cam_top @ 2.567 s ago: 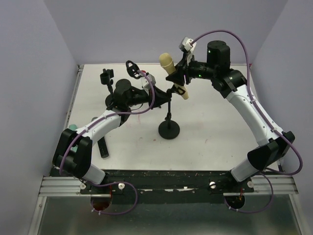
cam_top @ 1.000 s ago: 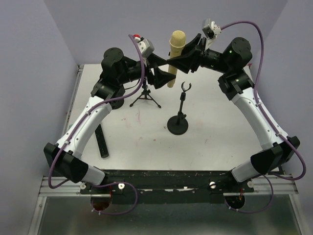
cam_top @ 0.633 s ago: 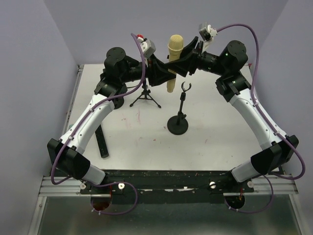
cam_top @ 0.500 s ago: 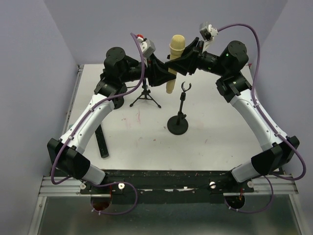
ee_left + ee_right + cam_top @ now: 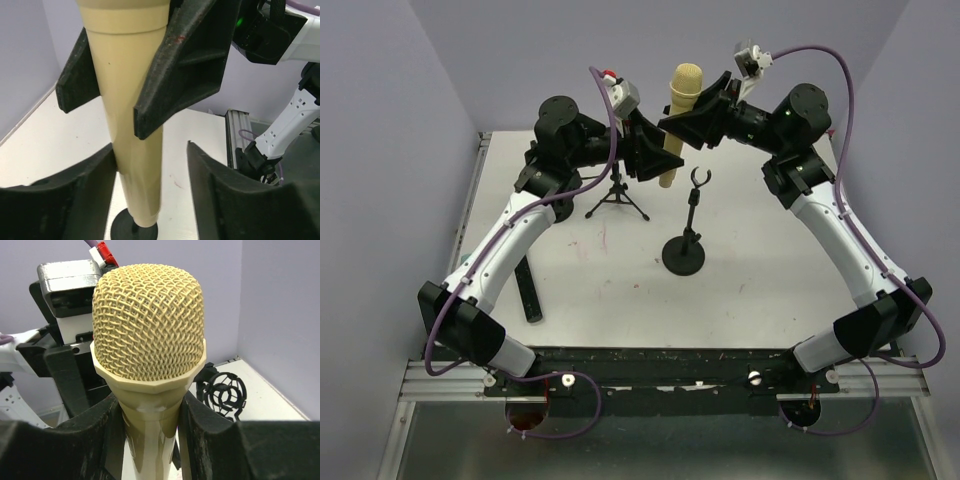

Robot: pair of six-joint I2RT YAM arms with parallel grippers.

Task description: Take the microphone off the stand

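Observation:
The cream microphone (image 5: 678, 110) hangs upright in the air, up and to the left of the empty clip of the black round-based stand (image 5: 684, 252). My right gripper (image 5: 684, 122) is shut on its neck, just under the mesh head (image 5: 148, 322), with a finger (image 5: 85, 435) pressed on each side. My left gripper (image 5: 658, 160) stands open round the lower body (image 5: 135, 150). Its left finger (image 5: 65, 200) touches the body, while the right finger (image 5: 225, 200) stands apart with a gap. The stand's base (image 5: 125, 231) shows beneath the microphone's end.
A small black tripod stand (image 5: 616, 200) stands left of the round-based stand. A black bar (image 5: 528, 290) lies on the white table near the left arm. A black round cage mount (image 5: 225, 392) shows behind the microphone in the right wrist view. Purple walls enclose the table.
My left gripper has moved in round the microphone's lower body, with its jaws narrower than a second ago. The right gripper still holds the microphone and has risen and turned.

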